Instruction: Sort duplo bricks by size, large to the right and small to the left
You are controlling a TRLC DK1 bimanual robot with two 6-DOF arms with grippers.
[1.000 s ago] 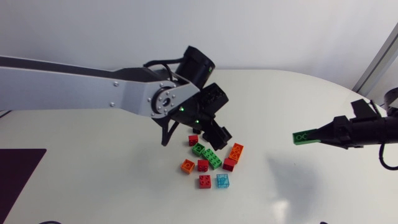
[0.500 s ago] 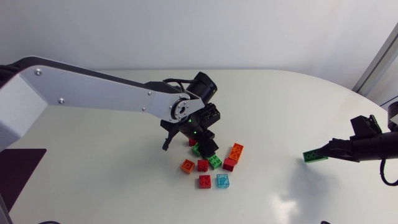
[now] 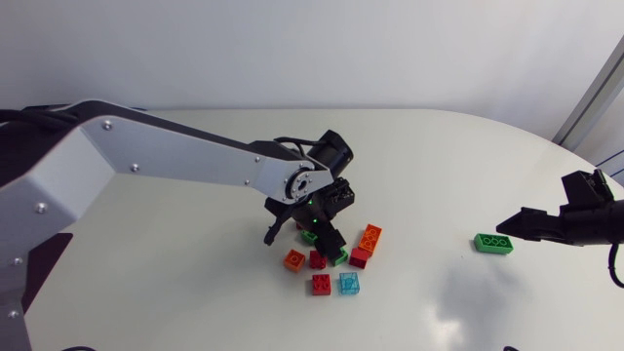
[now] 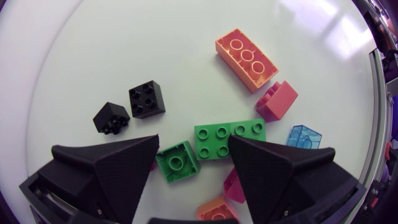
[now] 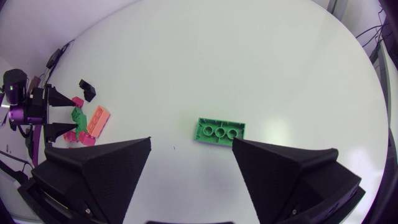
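Note:
A pile of duplo bricks lies mid-table: a long orange brick (image 3: 370,237), a red one (image 3: 360,256), a small orange one (image 3: 293,260), red ones (image 3: 321,284) and a clear blue one (image 3: 349,283). My left gripper (image 3: 314,234) stands open, low over the pile. In the left wrist view a small green brick (image 4: 177,163) and a larger green brick (image 4: 229,137) lie between the fingers of the left gripper (image 4: 193,146). A long green brick (image 3: 493,243) lies alone at the right, just ahead of my open right gripper (image 3: 505,223), apart from it.
Two small black bricks (image 4: 147,98) lie ahead of the left gripper, beside the pile. The left arm's long grey link (image 3: 175,151) spans the table's left half. The table's right edge (image 3: 585,185) curves close behind the right gripper.
My right gripper came down, opened and let go of the long green brick, which now lies on the table. My left gripper sank onto the pile and its fingers drew somewhat closer.

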